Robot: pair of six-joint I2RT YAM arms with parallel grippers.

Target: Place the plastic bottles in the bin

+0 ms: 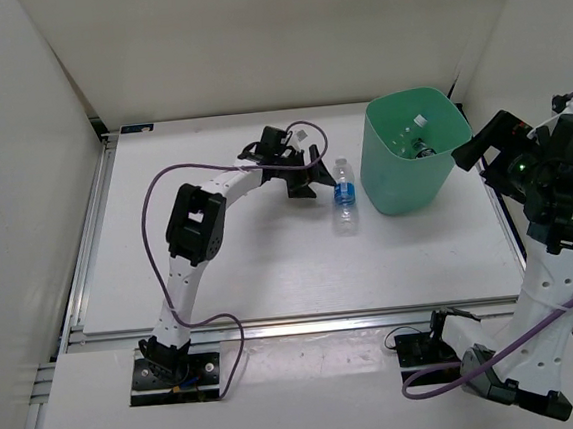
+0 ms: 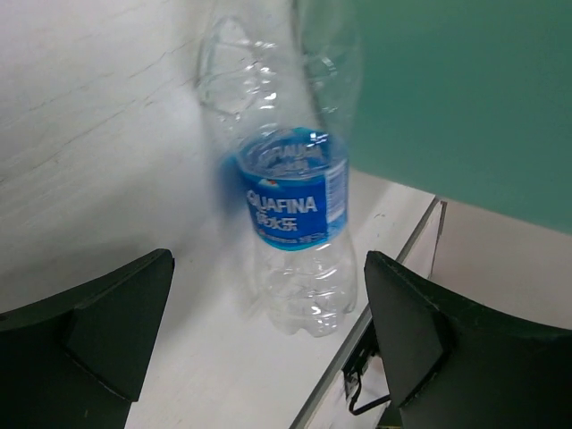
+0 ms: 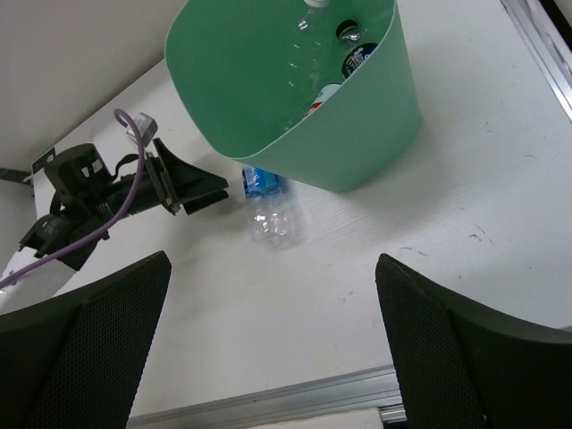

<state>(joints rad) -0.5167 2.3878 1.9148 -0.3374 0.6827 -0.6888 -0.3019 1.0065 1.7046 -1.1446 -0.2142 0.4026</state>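
Left wrist: left gripper [image 2: 268, 295] open, empty; blue-labelled bottle [image 2: 295, 223] just ahead on table [image 1: 251, 268], beside bin [image 2: 465, 89]. Risk: a finger clips it, light bottle skids into bin wall. Right gripper [image 3: 273, 264] open too.

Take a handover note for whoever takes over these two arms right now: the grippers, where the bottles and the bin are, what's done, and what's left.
Left gripper: open, empty, facing the blue-labelled bottle, not gripping it.
Right gripper: open, empty, off to the right of the bin.
Bin: upright on the table, far right.
Done: other bottles lie inside the bin; the exact count is unclear.
Left: the blue-labelled bottle stands upright just left of the bin. It probably falls to the left arm to grasp it and drop it in.
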